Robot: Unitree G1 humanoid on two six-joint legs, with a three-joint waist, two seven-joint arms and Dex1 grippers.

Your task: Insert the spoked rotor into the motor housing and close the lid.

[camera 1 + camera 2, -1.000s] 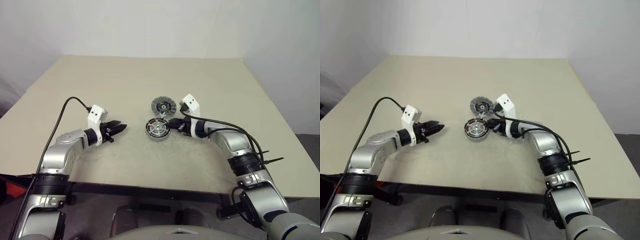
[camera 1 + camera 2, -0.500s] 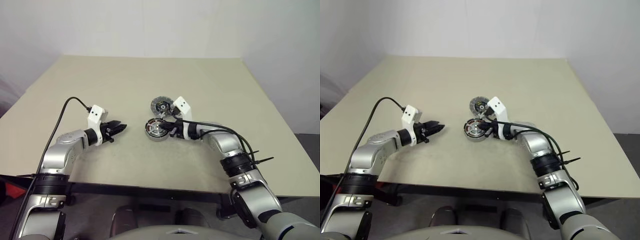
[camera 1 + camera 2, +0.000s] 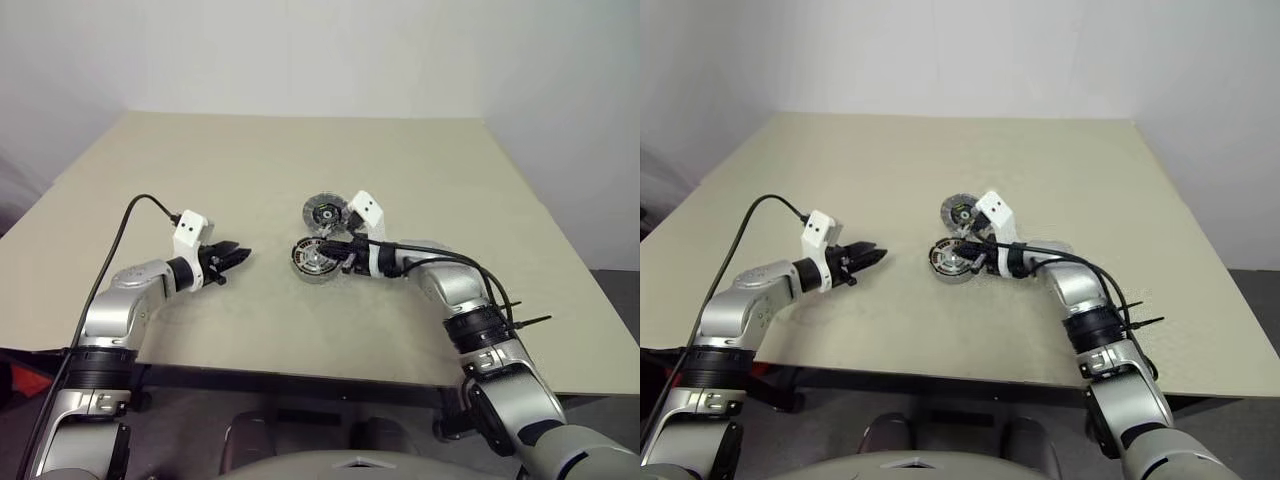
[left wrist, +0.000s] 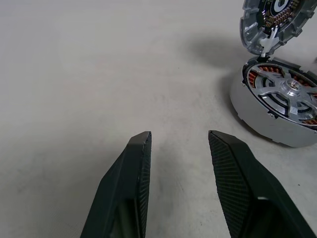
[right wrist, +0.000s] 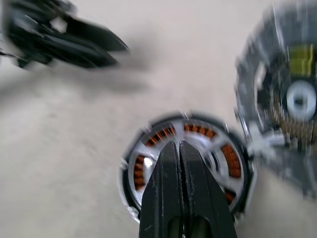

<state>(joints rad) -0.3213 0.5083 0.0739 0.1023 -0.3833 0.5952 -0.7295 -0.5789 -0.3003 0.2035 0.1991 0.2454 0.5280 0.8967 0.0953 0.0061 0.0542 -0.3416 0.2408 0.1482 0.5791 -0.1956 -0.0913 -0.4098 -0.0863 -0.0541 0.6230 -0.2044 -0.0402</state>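
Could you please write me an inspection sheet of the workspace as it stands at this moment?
Surface: beige table, bare apart from the job's things.
Motor housing: sits on the table, copper windings visible around the centre.
Spoked rotor: already seated inside the housing, silver spokes over the windings.
Lid: open, attached at the housing's far edge by a small white piece.
Clutter: nothing seen.
Left gripper: open, holding nothing, apart from the housing.
Right gripper: shut, empty, its tips over the rotor.
Cables: black cable along the left arm; black cables along the right arm.
Surroundings: plain white wall behind.
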